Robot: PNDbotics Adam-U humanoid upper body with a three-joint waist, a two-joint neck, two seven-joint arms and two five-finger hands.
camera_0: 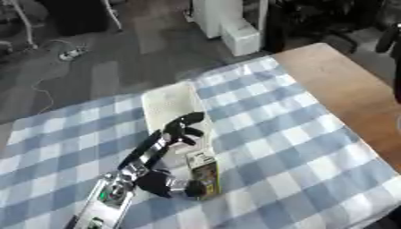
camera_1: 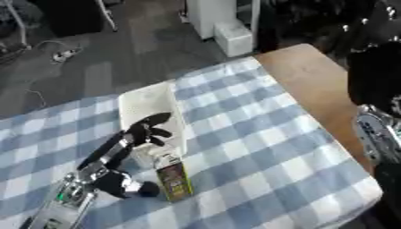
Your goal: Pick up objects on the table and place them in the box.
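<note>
Checked cloth (camera_0: 297, 134) bare toward right edge, left hand (camera_0: 181, 127) curled over white box (camera_0: 168, 105), carton (camera_0: 205, 174) beside.

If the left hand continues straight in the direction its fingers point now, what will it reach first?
Probably the white box: the left hand points up the table over the box's near part. Depth is unclear, so it may pass above.

Cloth (camera_0: 297, 134) — blue-and-white check. Bare surface (camera_0: 344, 85) at right edge — light brown wood. Box (camera_0: 168, 105) — off-white. Left hand (camera_0: 181, 127) black, forearm silver with green spot. Small carton (camera_0: 205, 174) — olive-green and yellow, white top.
</note>
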